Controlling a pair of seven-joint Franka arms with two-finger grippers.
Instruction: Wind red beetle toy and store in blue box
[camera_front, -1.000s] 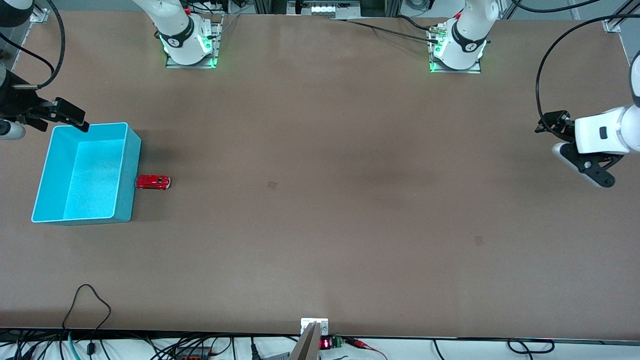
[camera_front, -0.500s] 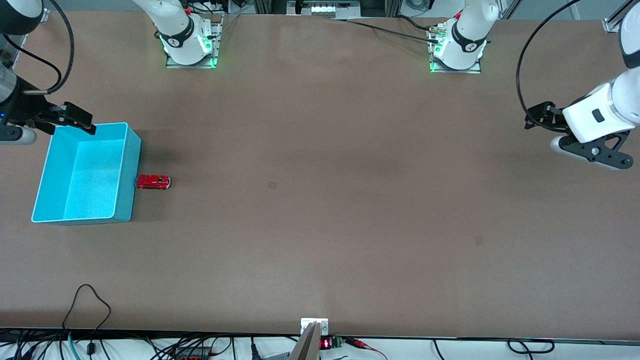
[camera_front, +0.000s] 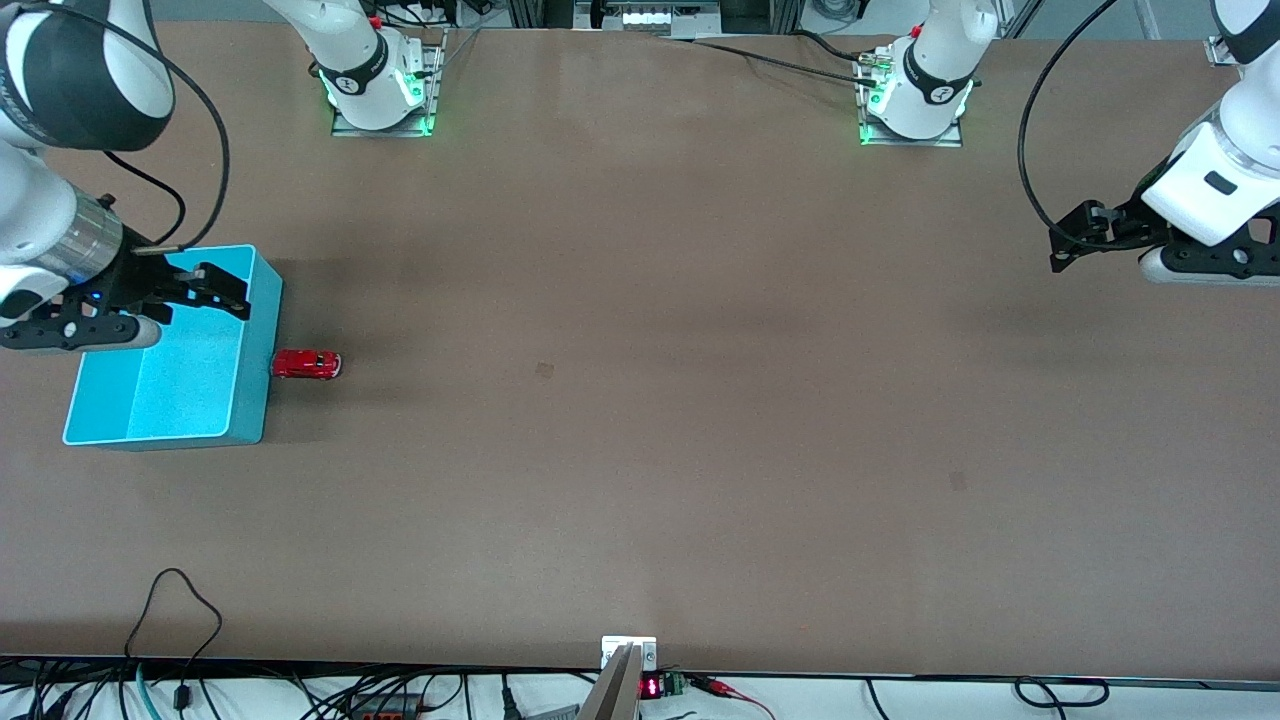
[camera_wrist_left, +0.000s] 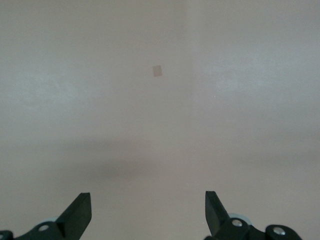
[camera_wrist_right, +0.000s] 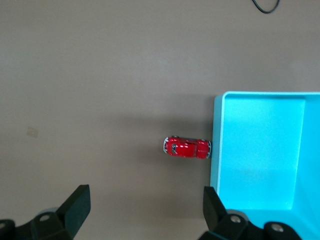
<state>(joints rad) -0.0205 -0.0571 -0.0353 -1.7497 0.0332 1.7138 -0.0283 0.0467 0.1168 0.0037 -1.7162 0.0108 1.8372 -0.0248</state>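
My right pincer (camera_front: 215, 290) hangs wide over the blue box (camera_front: 250, 400), my left pincer (camera_front: 1075, 240) waits wide; the red beetle toy (camera_front: 306, 364) looks light, glossy, slippery, so I'd pinch its 2 flanks.

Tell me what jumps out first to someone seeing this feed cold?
The blue box at the right arm's end of the table, with the red beetle toy on the table right against its outer wall, not inside. The right hand hovers open over the box; the left hand waits open over bare table at the left arm's end.
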